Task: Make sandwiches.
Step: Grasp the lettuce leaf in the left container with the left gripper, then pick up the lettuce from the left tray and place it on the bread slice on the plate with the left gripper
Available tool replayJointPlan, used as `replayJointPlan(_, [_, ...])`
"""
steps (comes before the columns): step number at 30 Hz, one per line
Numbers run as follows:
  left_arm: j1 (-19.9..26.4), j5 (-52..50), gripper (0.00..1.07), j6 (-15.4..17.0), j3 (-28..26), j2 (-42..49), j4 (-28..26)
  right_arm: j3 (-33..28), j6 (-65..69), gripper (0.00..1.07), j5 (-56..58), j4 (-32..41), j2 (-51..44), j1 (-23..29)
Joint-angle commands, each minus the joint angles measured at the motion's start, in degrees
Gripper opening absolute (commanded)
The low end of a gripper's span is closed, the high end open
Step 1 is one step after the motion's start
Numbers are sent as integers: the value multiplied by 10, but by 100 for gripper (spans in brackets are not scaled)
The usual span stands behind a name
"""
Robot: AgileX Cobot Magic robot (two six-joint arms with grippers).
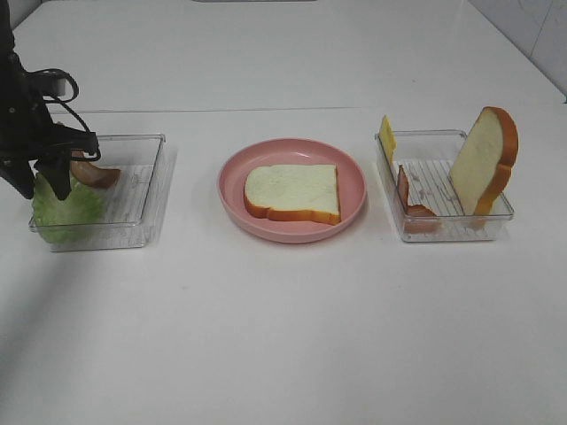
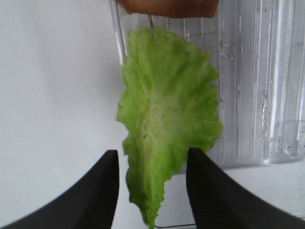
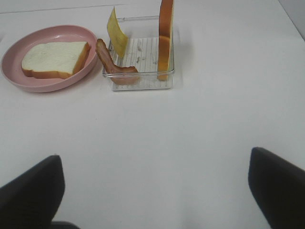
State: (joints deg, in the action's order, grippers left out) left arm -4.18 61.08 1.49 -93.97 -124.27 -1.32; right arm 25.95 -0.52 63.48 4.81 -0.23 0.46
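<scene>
White table [image 1: 283, 336] filling scene, tiled wall [image 1: 542, 27] showing at far right corner.

Lettuce leaf [image 2: 167, 119] lying in left bin [image 1: 146, 140], long axis running from bacon strip [image 1: 93, 174] out over bin's edge, narrow tip pointing between fingers.

Left gripper [image 1: 41, 186] straddling that tip, jaws partly closed; pinching or not, cannot tell.

Bread slice [image 1: 292, 192] lying flat on pink plate [image 1: 354, 173], long axis crosswise.

Right gripper [image 3: 152, 191] hovering over bare table, jaws gaping wide, holding nothing.
</scene>
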Motion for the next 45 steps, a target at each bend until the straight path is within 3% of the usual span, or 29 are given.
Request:
replayJointPlan(1, [-2,2,42,3,-2,1,-3,-1,-5,99,-5,1,-14,-1])
replayJointPlan(10, [-2,-2,39,16,-2,1,-3,-1,-5,99,-5,1,-14,-1])
replayJointPlan(11, [-2,-2,35,17,-2,1,-3,-1,-5,99,-5,1,-14,-1])
replayJointPlan(12, [-2,-2,22,18,-2,1,-3,-1,-5,99,-5,1,-14,-1])
replayJointPlan(13, [-2,-2,22,18,-2,1,-3,-1,-5,99,-5,1,-14,-1])
replayJointPlan(14, [-2,-2,7,18,-2,1,-3,-1,-5,99,-5,1,-14,-1])
replayJointPlan(15, [-2,-2,7,18,-2,1,-3,-1,-5,99,-5,1,-14,-1])
replayJointPlan(16, [-2,-2,0,18,-2,1,-3,-1,-5,99,-5,1,-14,-1])
replayJointPlan(33, [-6,55,0,23,-22,24,-2,-1,-5,99,-5,1,-14,-1])
replayJointPlan(45, [-76,62,0,29,-41,108,-10,-1,-5,99,-5,2,-14,-1])
